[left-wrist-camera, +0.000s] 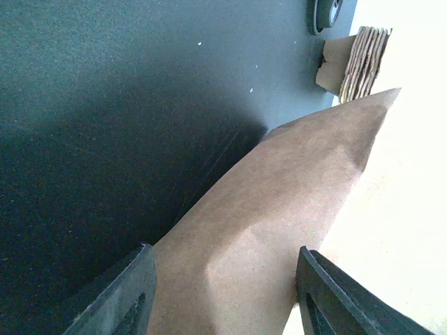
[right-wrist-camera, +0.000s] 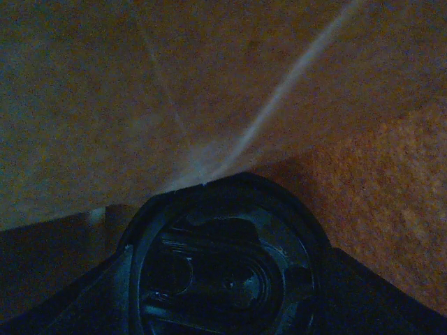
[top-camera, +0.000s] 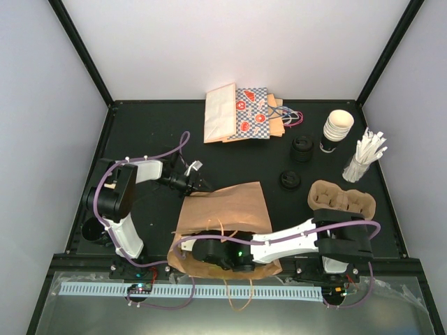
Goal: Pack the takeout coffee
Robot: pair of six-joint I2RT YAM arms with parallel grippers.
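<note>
Right wrist view: your right gripper (right-wrist-camera: 223, 300) clasps the takeout coffee (right-wrist-camera: 223, 272), only its round black plastic lid (right-wrist-camera: 209, 279) showing, inside the brown paper bag (right-wrist-camera: 140, 91), whose far corner your left gripper (left-wrist-camera: 223, 255) pinches, likely steadying it for loading.

Bright top view, takeout coffee (right-wrist-camera: 223, 279) dim, blurred

Loose lids (top-camera: 302, 149), stacked cups (top-camera: 337, 124), stirrers (top-camera: 366, 151)
</note>
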